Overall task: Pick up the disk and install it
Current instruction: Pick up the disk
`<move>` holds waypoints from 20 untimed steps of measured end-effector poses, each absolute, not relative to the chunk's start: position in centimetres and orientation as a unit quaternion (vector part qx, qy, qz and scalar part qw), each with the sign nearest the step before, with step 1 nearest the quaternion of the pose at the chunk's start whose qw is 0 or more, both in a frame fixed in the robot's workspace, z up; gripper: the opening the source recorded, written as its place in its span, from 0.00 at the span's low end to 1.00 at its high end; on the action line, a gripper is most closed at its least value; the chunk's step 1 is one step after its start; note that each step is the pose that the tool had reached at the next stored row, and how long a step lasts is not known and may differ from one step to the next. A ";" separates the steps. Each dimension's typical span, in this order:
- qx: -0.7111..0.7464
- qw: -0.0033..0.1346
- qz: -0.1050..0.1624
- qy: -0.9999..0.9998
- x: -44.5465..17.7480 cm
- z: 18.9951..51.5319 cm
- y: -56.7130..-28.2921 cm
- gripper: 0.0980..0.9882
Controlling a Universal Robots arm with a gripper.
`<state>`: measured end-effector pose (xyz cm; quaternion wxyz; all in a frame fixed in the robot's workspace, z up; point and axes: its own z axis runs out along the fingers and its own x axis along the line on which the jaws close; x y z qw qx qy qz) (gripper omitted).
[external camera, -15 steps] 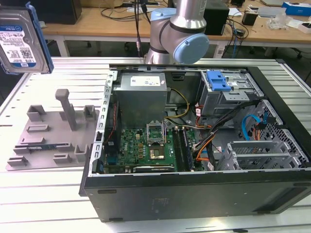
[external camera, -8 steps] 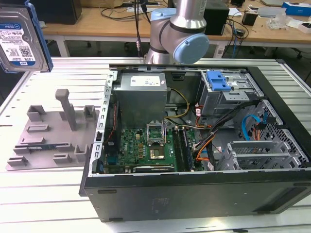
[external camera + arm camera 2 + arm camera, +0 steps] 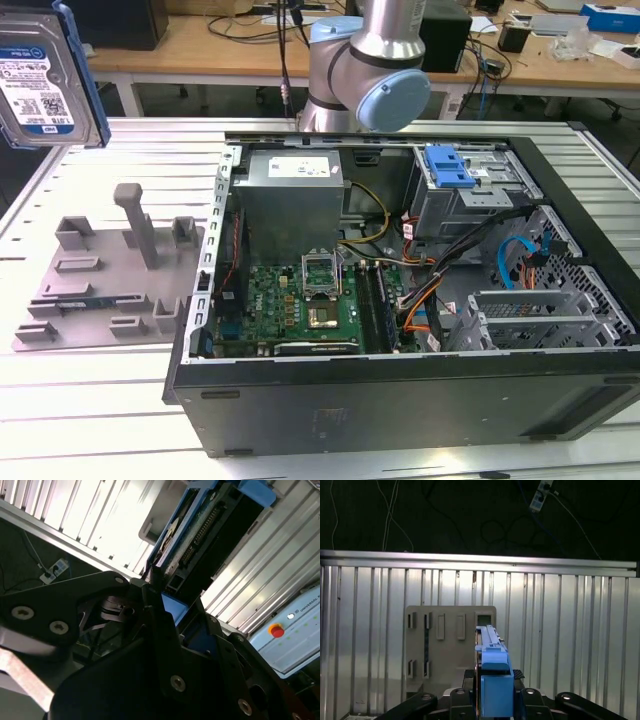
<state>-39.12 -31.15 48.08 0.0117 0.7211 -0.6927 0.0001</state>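
Note:
The disk, silver with a white-and-blue label and a blue carrier frame, hangs high in the air at the exterior view's far left, above the grey fixture plate. In the first wrist view the disk appears edge-on, with my gripper shut on it from both sides. The fixture plate lies far below it on the slatted table. In the second wrist view a black finger presses against the disk, whose connector edge faces the camera.
An open computer case lies on the table at the exterior view's right, with a motherboard, cables and a drive bay with a blue latch. The arm's base stands behind the case. Upright posts rise from the fixture plate.

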 end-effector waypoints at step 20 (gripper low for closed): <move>0.721 0.012 0.000 -0.693 -32.7 48.8 -34.3 0.30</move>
